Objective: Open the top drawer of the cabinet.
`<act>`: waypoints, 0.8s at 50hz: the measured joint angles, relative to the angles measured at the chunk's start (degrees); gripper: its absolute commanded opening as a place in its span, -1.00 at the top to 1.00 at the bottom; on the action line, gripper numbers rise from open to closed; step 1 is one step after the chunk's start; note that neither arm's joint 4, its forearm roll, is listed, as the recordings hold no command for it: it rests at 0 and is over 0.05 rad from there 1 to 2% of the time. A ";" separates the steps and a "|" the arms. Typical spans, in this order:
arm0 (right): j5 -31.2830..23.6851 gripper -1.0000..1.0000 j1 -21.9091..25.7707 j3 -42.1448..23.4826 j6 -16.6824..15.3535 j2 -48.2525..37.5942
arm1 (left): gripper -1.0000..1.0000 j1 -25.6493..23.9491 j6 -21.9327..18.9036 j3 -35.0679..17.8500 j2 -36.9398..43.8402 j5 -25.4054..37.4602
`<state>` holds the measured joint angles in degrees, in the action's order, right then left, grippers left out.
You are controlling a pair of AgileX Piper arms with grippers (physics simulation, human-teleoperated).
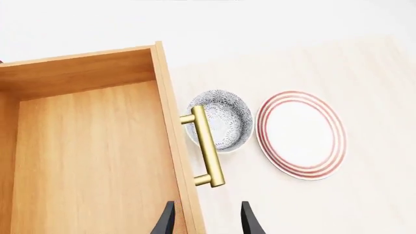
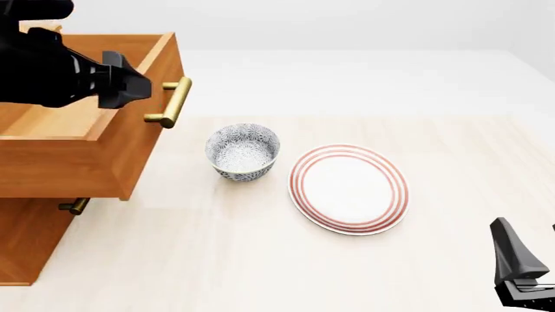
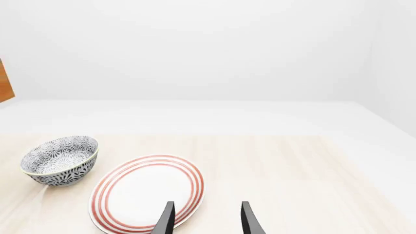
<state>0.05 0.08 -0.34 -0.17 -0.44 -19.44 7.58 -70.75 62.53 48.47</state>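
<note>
The right tool (image 2: 520, 260) sits low over the bench (image 2: 260, 260), fingers apart and empty. The left tool (image 1: 206, 219), fingers also apart, hangs above the pulled-out top drawer (image 2: 78, 156) of the cabinet (image 2: 26, 240), by its handle (image 2: 171, 103).

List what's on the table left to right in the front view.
cabinet with its top drawer pulled out → brass handle → patterned bowl → red-ringed plate → right gripper at the far right edge.
</note>
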 measured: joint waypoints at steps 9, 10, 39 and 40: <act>0.00 -1.00 0.00 0.00 0.00 0.00 | -1.00 0.57 -1.11 -1.43 -0.35 1.52; 0.00 -1.00 0.00 0.00 0.00 0.00 | -1.00 0.65 -1.25 -1.59 -0.40 1.68; 0.00 -1.00 0.00 0.00 0.00 0.00 | -1.00 3.48 -3.60 -3.55 -5.21 4.61; 0.00 -1.00 0.00 0.00 0.00 0.00 | -1.00 3.63 -3.72 -3.59 -5.52 4.63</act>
<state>0.05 0.08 -0.34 -0.17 -0.44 -15.80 3.86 -74.35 57.01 53.10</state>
